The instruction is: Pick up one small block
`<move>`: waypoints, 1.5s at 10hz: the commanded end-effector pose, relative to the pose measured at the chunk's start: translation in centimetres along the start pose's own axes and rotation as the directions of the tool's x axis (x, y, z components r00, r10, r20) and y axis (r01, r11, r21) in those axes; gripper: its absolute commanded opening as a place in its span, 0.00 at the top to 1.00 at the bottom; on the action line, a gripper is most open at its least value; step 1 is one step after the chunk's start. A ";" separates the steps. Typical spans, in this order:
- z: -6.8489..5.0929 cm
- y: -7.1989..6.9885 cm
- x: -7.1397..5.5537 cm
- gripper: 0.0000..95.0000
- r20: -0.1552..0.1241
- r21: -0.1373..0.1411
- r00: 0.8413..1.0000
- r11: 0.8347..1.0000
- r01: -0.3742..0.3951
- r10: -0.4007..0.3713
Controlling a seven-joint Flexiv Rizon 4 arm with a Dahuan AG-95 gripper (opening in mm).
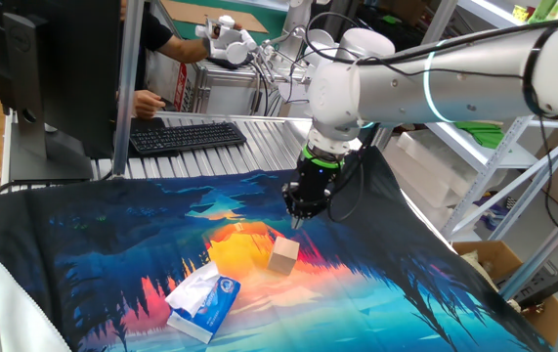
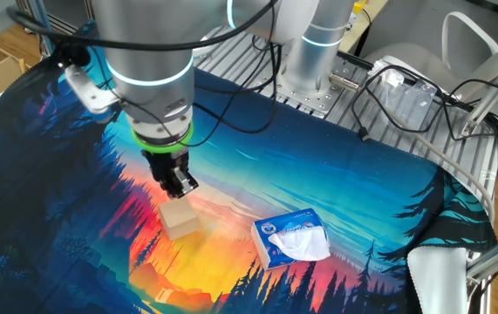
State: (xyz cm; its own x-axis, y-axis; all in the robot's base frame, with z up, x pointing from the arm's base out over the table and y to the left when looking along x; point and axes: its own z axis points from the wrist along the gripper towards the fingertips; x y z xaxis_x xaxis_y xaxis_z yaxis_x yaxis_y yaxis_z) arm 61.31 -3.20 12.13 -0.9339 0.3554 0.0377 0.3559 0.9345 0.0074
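The small block [image 1: 283, 256] is a light-tan wooden cube lying on the printed cloth near its orange patch; it also shows in the other fixed view [image 2: 180, 219]. My gripper [image 1: 296, 221] hangs pointing down, just above and slightly behind the block, not touching it. In the other fixed view the gripper [image 2: 179, 187] is right over the block's far edge. Its fingers look pressed together with nothing between them.
A white-and-blue tissue pack [image 1: 203, 303] lies on the cloth beside the block, also in the other fixed view [image 2: 292, 238]. A keyboard [image 1: 186, 135] and monitor [image 1: 54, 68] stand behind the cloth, with a person's hands there. The arm's base [image 2: 305, 74] stands at the back in the other fixed view.
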 end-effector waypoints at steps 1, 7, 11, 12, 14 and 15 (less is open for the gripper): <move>0.5 0.0 0.0 1.00 0.006 -0.001 1.000 1.000 -0.002 0.002; 1.9 0.3 -0.1 0.80 -0.003 0.004 1.000 1.000 -0.010 0.010; 2.3 0.3 -0.2 0.40 -0.009 0.006 0.999 0.999 -0.038 0.038; 2.4 0.3 -0.2 0.40 -0.009 0.006 0.999 0.999 -0.041 0.042; 2.8 0.3 -0.3 0.20 -0.011 0.003 0.998 0.998 -0.061 0.061; 2.9 0.3 -0.4 0.20 -0.011 0.002 0.998 0.998 -0.064 0.064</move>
State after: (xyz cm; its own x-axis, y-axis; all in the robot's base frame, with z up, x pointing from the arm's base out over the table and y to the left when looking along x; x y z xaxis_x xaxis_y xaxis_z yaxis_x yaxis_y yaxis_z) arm 61.67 -2.93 9.03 -0.9065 0.4190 0.0527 0.4197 0.9077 0.0034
